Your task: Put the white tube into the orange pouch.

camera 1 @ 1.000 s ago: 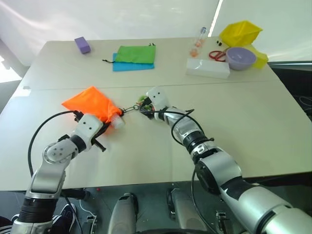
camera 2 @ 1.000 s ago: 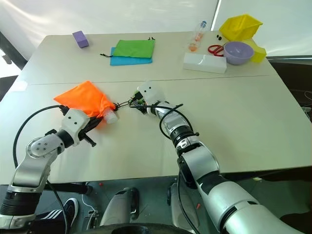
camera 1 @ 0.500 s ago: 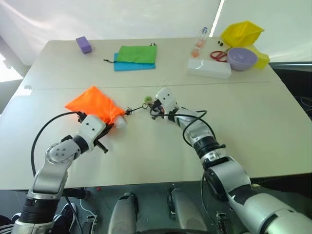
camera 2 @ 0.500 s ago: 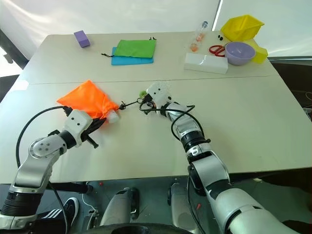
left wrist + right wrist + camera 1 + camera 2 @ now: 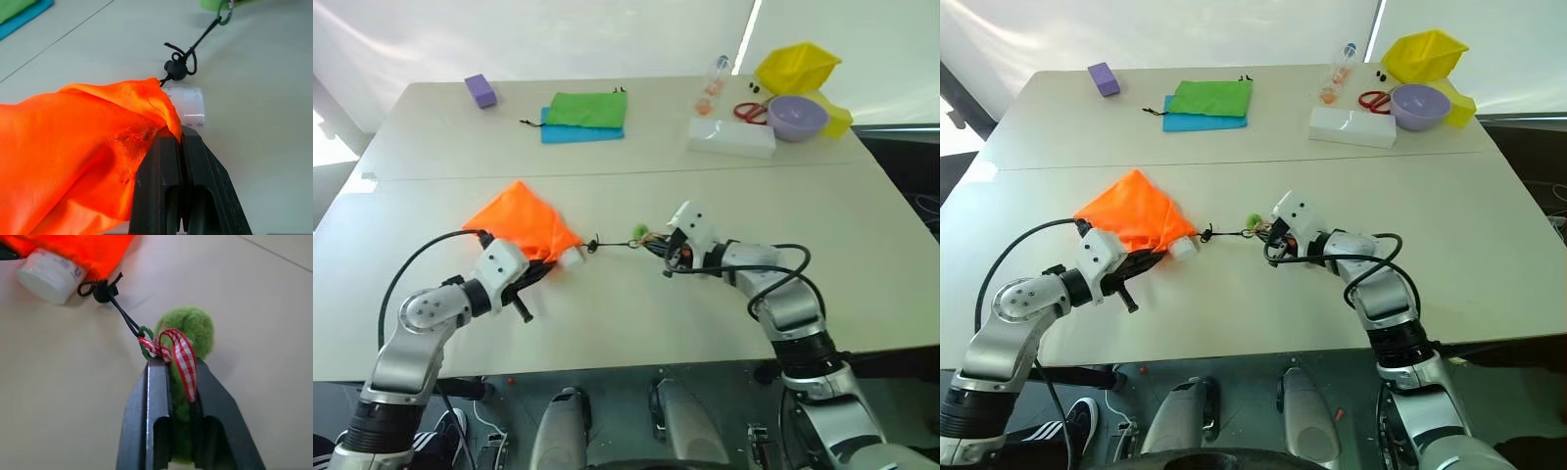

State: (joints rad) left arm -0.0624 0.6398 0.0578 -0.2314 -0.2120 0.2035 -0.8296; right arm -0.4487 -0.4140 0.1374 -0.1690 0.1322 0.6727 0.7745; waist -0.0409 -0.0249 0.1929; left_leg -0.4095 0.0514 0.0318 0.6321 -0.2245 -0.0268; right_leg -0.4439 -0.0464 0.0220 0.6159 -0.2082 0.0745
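Observation:
The orange pouch (image 5: 524, 223) lies on the table at front left. My left gripper (image 5: 180, 136) is shut on the fabric at its mouth. The white tube (image 5: 572, 258) pokes its round cap end (image 5: 188, 104) out of that mouth, and the rest of it is hidden inside. A black cord (image 5: 612, 243) runs taut from the mouth to a fuzzy green toggle (image 5: 188, 325) with a red-checked ribbon. My right gripper (image 5: 178, 363) is shut on that toggle, right of the pouch near the table's middle (image 5: 658, 243).
At the back lie a green pouch (image 5: 587, 106) on a blue pouch (image 5: 570, 134) and a purple block (image 5: 480, 90). Back right hold a white box (image 5: 731, 137), clear bottle (image 5: 713, 80), red scissors (image 5: 748, 110), purple bowl (image 5: 797, 116) and yellow container (image 5: 798, 65).
My right gripper closed on the green toggle and pulled it right and toward me, drawing the cord taut. The pouch and my left gripper shifted slightly right.

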